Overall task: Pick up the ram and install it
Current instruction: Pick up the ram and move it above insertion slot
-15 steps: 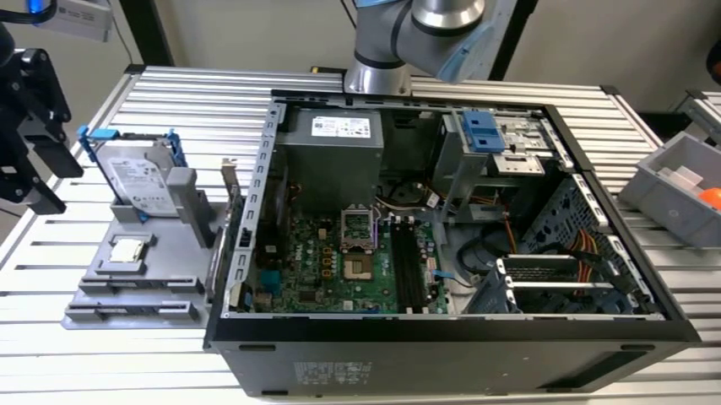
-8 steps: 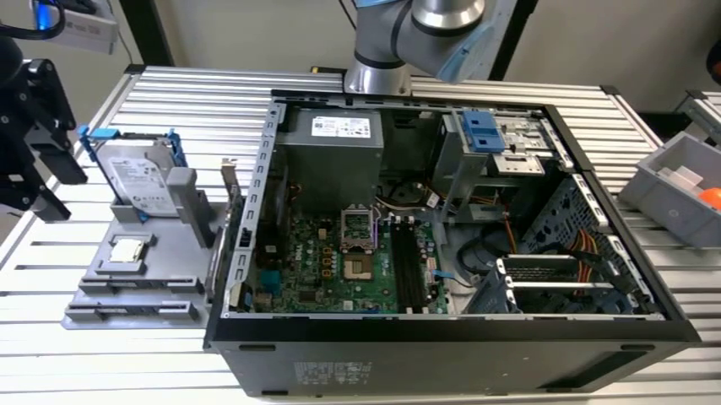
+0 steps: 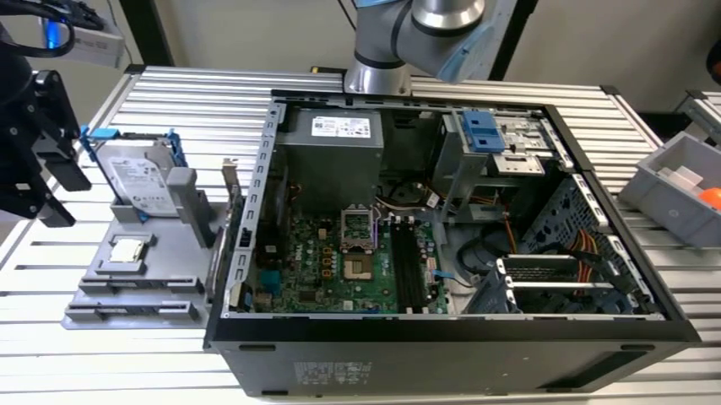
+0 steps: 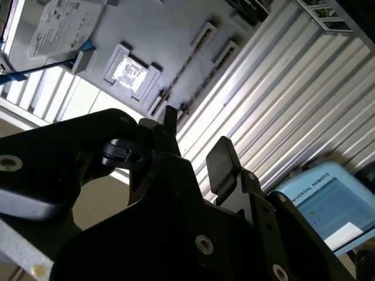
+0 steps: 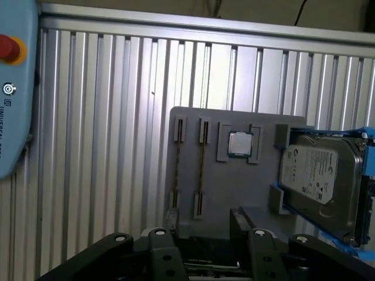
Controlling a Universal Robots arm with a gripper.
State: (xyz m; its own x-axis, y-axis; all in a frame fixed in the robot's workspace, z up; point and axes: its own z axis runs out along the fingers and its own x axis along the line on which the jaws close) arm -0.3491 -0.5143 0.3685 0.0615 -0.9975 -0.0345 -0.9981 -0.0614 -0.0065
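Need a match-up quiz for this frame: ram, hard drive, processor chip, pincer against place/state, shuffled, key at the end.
1. ram
2. hard drive
3. processor chip
4. pincer

A. in a blue frame
B. open, holding nothing
C. flat in a square recess of the grey holder
D. on edge in the grey holder's narrow slots

Pairs: 1-D, 2-A, 3-C, 4-B

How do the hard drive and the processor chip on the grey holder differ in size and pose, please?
The hard drive is far larger than the processor chip. The hard drive stands on edge, held in a blue frame; the processor chip lies flat in a recess, unframed. Both are silver and sit on the grey holder.
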